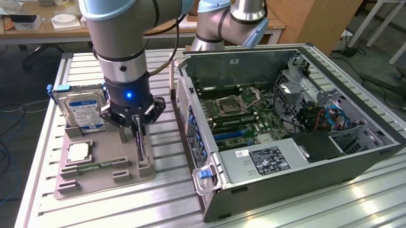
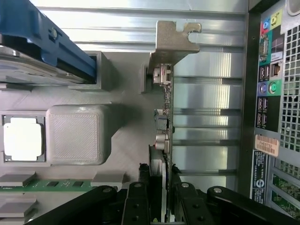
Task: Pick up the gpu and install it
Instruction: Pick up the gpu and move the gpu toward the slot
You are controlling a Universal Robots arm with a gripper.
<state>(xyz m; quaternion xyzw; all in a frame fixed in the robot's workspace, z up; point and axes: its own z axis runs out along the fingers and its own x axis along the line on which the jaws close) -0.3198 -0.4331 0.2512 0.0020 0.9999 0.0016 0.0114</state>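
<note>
As it stands upright, jaws clamp the gpu (image 2: pixel 168 101).

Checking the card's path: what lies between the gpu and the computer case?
The stretch is bare: just slatted table between gpu and computer case, seen in both views.

Shot from off the arm, high and at some remove: looked down at an angle across the slatted table (image 1: pixel 127 206), took in the gray holder (image 1: pixel 70 185) on the exterior view's left and the open computer case (image 1: pixel 285 190) on its right. Shot from the wrist, close in: looked straight down past the gripper (image 2: pixel 161 173) along the upright gpu (image 2: pixel 165 108). Shared between both: that holder, the gpu, the hard drive (image 1: pixel 85 111), the loose processor (image 1: pixel 78 152), the case's rear wall.
</note>
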